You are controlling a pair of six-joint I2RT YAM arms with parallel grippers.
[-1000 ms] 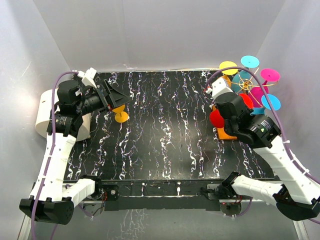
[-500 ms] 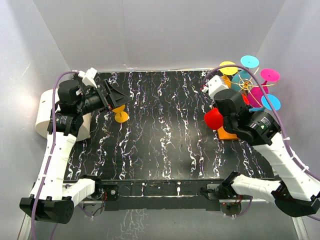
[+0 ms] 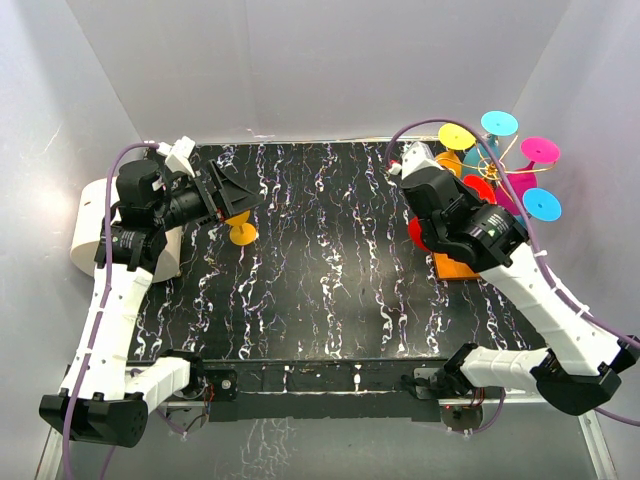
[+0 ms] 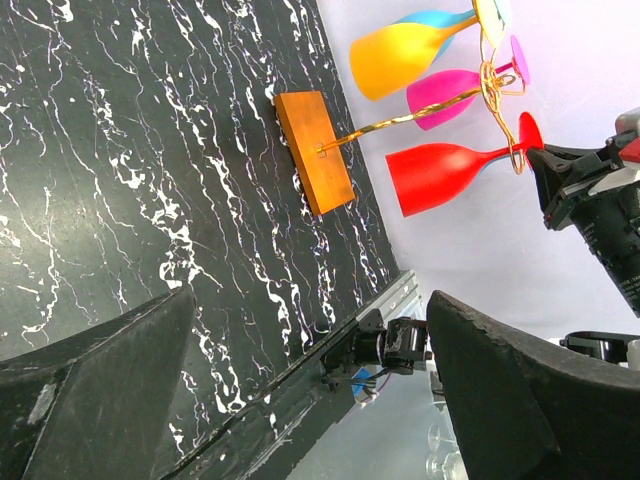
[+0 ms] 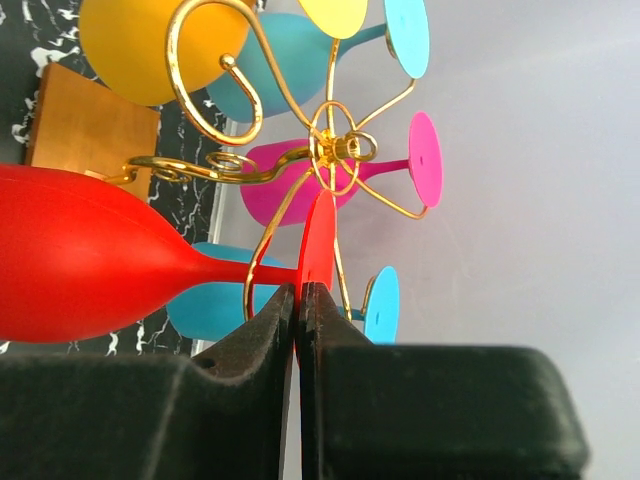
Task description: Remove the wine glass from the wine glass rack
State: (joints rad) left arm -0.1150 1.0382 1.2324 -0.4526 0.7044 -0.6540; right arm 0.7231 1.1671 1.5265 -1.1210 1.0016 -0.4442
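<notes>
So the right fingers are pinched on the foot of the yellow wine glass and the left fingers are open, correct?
No, the colour is wrong: the right fingers are pinched on the foot of the red wine glass, as the right wrist view shows. The left fingers are open.

At my far right: gold-wire wine glass rack (image 4: 313,150) on flat orange rectangular base, upright. Its red opaque wine glass (image 5: 90,260) hangs bowl-down, tilted outward. Foot disc's rim pinched in my right gripper (image 5: 299,295) — stem beside a curled hook.
</notes>
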